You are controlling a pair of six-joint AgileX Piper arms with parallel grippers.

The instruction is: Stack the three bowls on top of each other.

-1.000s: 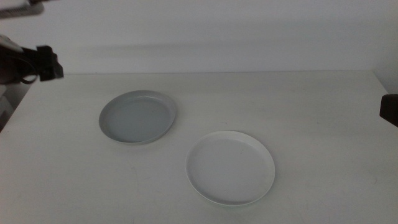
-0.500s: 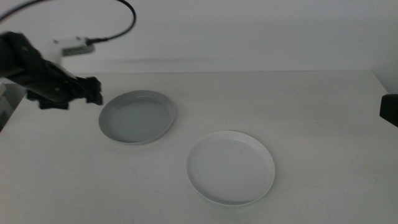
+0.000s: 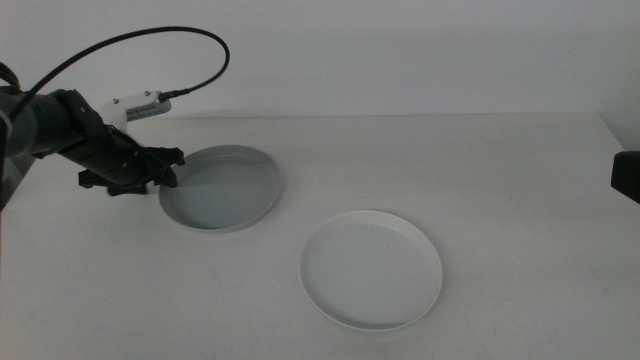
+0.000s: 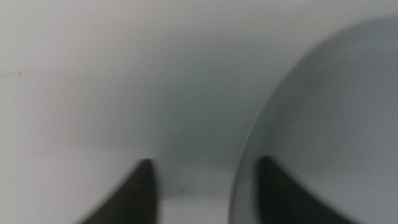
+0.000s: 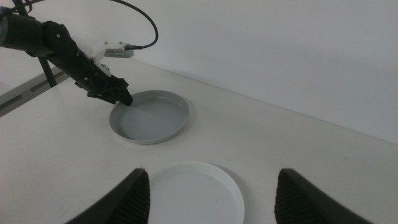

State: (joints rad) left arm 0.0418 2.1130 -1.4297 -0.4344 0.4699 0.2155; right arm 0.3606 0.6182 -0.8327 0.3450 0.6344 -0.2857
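Note:
A grey-blue bowl point(image 3: 222, 188) point(image 5: 149, 117) sits at the table's middle left. A white bowl point(image 3: 370, 268) point(image 5: 193, 193) lies nearer the front, to its right, apart from it. My left gripper point(image 3: 168, 178) point(image 5: 121, 99) point(image 4: 208, 186) is low at the grey-blue bowl's point(image 4: 323, 112) left rim. It is open, one jaw inside the rim and one outside on the table. My right gripper point(image 3: 627, 178) point(image 5: 211, 199) waits at the right edge, open and holding nothing.
A black cable point(image 3: 150, 40) arcs above the left arm. The white table point(image 3: 500, 180) ends at a wall behind and has edges at the far left and right.
The left arm has swung in from the far left and come down to the grey-blue bowl's left rim. Both bowls and the right gripper have stayed put.

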